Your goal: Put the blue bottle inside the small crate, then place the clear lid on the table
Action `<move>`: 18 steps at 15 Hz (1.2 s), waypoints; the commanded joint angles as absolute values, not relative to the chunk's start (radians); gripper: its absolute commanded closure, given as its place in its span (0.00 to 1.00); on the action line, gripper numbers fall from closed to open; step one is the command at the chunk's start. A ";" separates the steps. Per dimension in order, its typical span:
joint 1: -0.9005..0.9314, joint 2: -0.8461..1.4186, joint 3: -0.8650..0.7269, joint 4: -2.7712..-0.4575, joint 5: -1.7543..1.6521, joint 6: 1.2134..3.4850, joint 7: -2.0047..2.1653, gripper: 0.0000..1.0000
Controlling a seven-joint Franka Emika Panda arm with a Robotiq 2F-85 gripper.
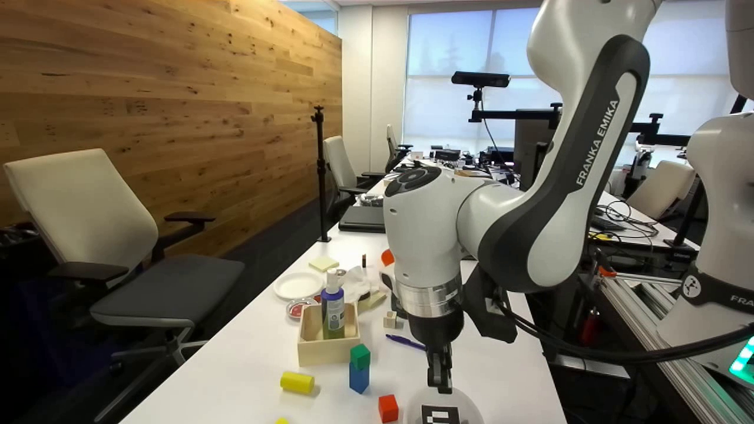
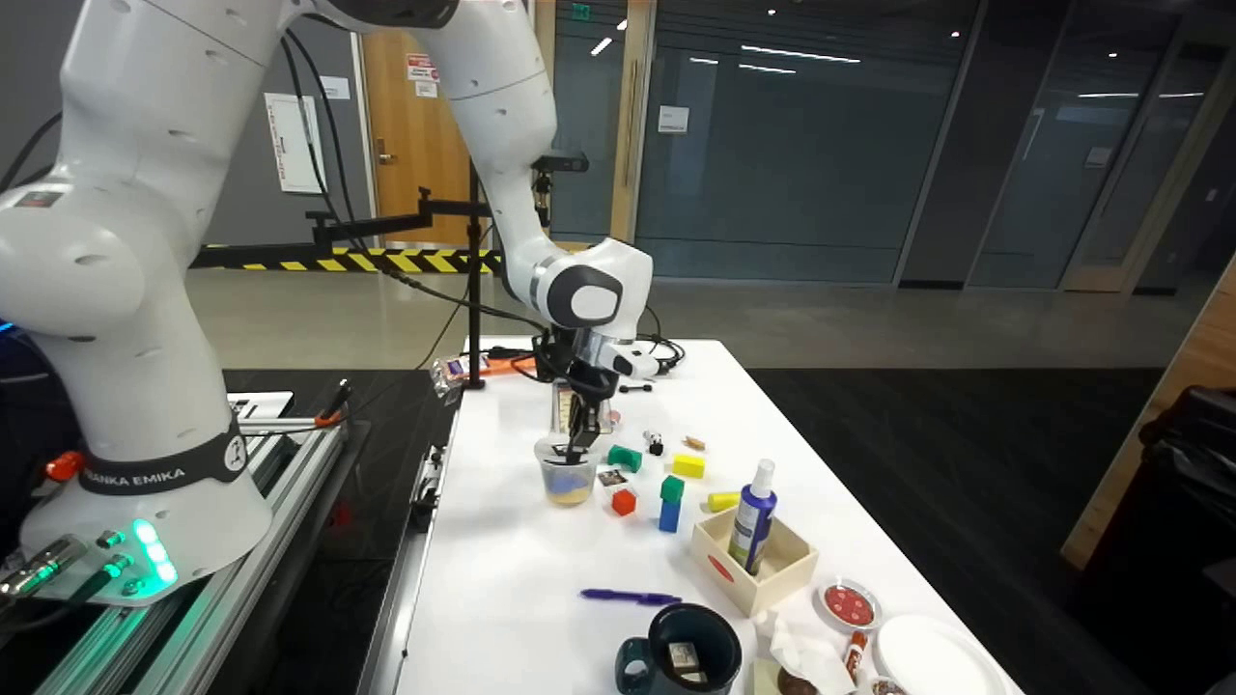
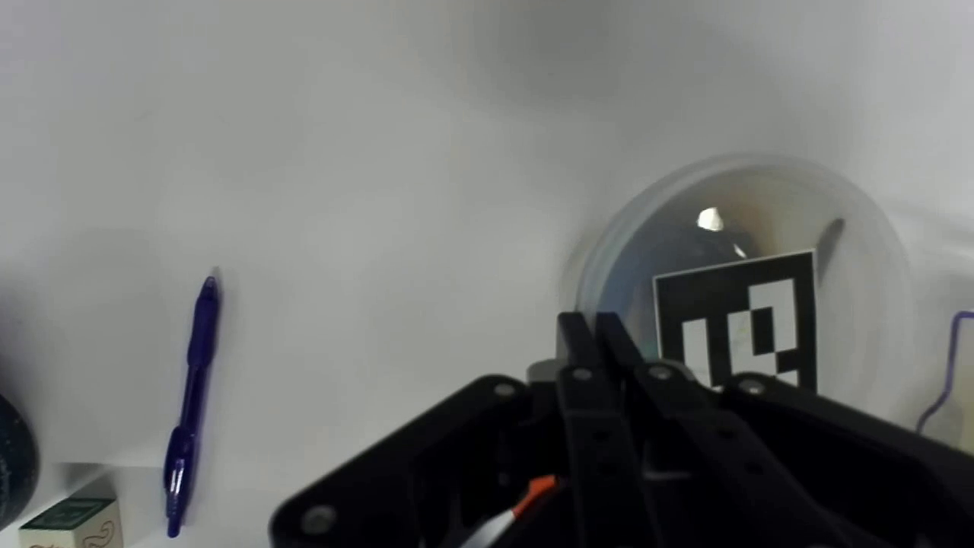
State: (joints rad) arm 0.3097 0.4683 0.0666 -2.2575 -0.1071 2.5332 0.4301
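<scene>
The blue bottle (image 1: 333, 312) stands inside the small crate (image 1: 330, 354), rising above its walls and leaning slightly in an exterior view (image 2: 753, 526). Away from it, over a see-through cup (image 2: 568, 483), the round clear lid (image 3: 768, 236) shows a black-and-white square. My gripper (image 3: 596, 313) points down at the lid's edge; its fingertips are almost together with the rim seen in the narrow gap, so it looks shut on the lid. Whether the lid rests on the cup or is slightly raised I cannot tell. The white table (image 2: 512, 598) lies beneath everything.
Between lid and crate stand a red cube (image 1: 388, 408) and a green block (image 1: 360, 355) stacked on a blue block (image 1: 359, 378). A yellow cylinder (image 1: 297, 383) lies by the crate. A purple pen (image 3: 194, 373) and a dark mug (image 2: 693, 642) are also on the table.
</scene>
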 commanded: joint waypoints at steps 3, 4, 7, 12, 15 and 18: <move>0.196 0.457 0.163 -2.230 0.082 2.412 0.223 0.99; 0.185 0.460 0.169 -2.225 0.101 2.395 0.204 0.99; 0.162 0.462 0.178 -2.217 0.144 2.365 0.156 0.99; 0.127 0.474 0.191 -2.228 0.197 2.431 0.072 0.99; 0.087 0.482 0.210 -2.238 0.259 2.481 0.003 0.99; 0.032 0.492 0.237 -2.259 0.340 2.544 -0.071 0.99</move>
